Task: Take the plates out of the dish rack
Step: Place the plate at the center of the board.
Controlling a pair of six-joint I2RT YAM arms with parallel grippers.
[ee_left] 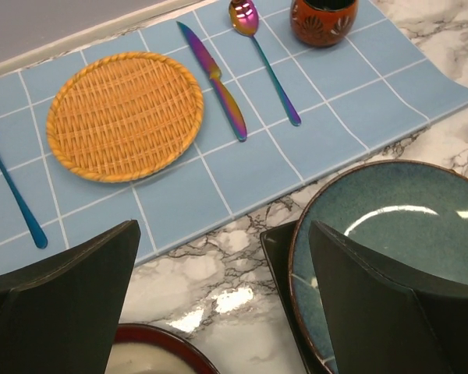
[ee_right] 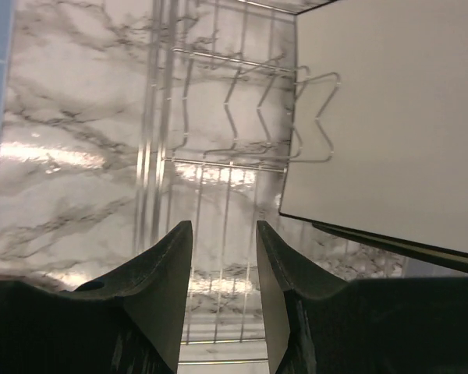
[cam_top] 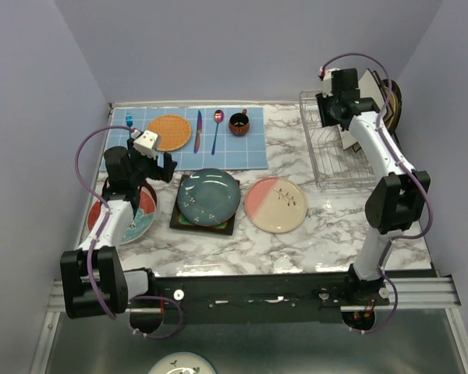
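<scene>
Now your left tool point(ee_left: 225, 234) gapes empty above the red-rimmed plate point(ee_left: 152, 352); your right tool point(ee_right: 223, 226), half-open, empty, targets the dish rack's point(ee_right: 226, 160) square plate point(ee_right: 390, 117).

On my overhead view, a blue grid placemat point(cam_top: 234, 152) lay on the marbled surface point(cam_top: 327, 234), out toward eleven o'clock. On it sat an orange woven round mat point(cam_top: 169, 132), with a blue fork point(ee_left: 12, 187) at its nine o'clock. An iridescent knife point(cam_top: 197, 131) lay at the mat's three o'clock, then a matching spoon point(cam_top: 217, 131), then a small dark-red cup point(cam_top: 239, 123) upright.
</scene>
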